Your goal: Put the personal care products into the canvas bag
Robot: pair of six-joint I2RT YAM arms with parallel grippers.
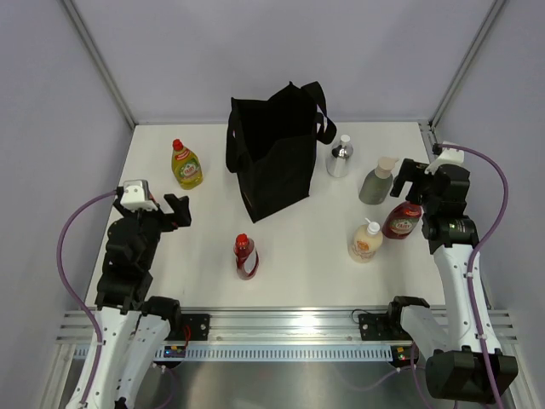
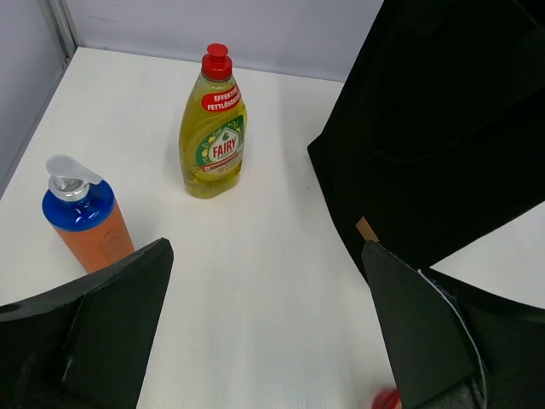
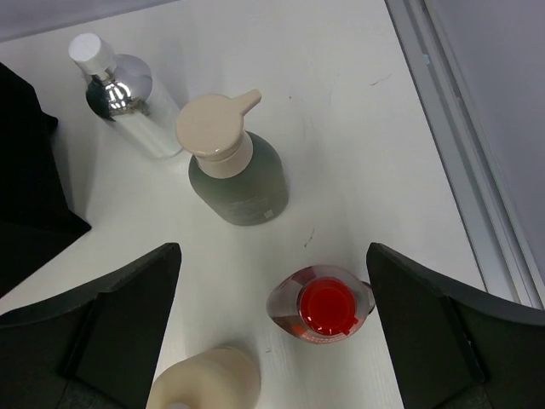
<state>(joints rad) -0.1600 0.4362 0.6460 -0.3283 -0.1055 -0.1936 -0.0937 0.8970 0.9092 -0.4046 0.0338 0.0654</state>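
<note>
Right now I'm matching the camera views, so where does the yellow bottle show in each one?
Top view: yellow bottle at far left, left of the black bag.
Left wrist: upper middle, black bag to its right.
Right wrist: not in view; only the black bag at the left edge.
Shared landmark: the black bag.

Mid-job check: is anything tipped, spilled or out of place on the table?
Nothing is tipped or spilled, and the black fabric tote bag stands upright. One oddity: an orange bottle with blue shoulder and silver cap shows only in the left wrist view, left of the yellow red-capped bottle.
</note>
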